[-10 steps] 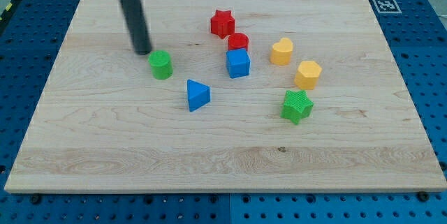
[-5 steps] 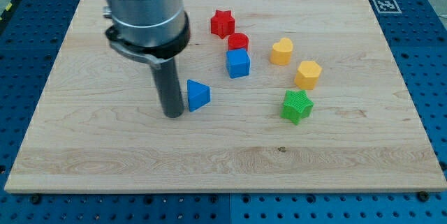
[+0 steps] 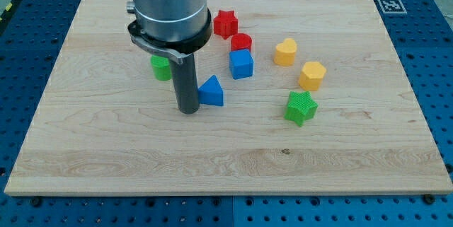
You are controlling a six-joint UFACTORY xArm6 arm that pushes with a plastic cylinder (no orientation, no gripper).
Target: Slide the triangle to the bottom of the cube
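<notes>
Pressing against the blue triangle's (image 3: pixel 211 92) left side, my tip (image 3: pixel 188 110) has no hand and grasps nothing; the blue cube (image 3: pixel 241 64) sits up-right, so the triangle needs more rightward travel.

Grey cylindrical housing, black clamp ring (matte), dark rod, my tip (image 3: pixel 188 111).

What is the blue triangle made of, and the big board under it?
The blue triangle looks like plastic, probably 3D-printed: matte, one even colour, with faint ridges like those clearer on the green star. The board looks like pale wood: long grain lines and a small dark knot show, with a smooth, low-shine finish.
</notes>
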